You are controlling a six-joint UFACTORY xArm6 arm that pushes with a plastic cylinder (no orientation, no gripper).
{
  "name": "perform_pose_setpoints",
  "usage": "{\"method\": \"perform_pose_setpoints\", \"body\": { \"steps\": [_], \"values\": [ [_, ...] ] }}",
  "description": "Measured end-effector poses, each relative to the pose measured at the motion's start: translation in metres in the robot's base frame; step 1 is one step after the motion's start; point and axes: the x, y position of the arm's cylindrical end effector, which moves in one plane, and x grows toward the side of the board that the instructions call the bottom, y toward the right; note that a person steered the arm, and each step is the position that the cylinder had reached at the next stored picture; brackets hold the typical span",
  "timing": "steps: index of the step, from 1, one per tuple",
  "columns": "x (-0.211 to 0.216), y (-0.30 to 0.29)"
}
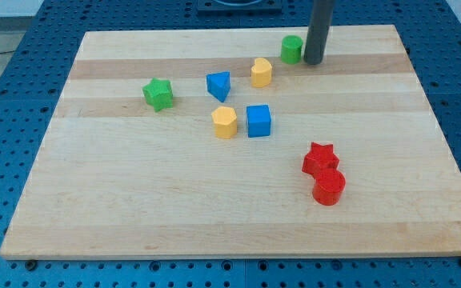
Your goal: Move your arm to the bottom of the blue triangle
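The blue triangle (218, 85) lies on the wooden board (134, 208), a little above and left of the board's middle. My tip (313, 61) rests near the board's top edge, far to the right of and slightly above the blue triangle. It sits right beside a green cylinder (291, 49), on that block's right side. A yellow block (261, 72) lies between the tip and the blue triangle.
A green star (158, 94) lies left of the blue triangle. A yellow hexagon block (224, 122) and a blue cube (258, 121) lie below it. A red star (320, 159) and a red cylinder (328, 187) sit at lower right.
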Motion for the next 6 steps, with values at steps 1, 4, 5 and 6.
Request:
{"method": "perform_pose_setpoints", "body": {
  "steps": [1,4,5,6],
  "values": [
    [0.021,0.001],
    [0.066,-0.068],
    [0.075,-0.097],
    [0.085,-0.125]
  ]
}}
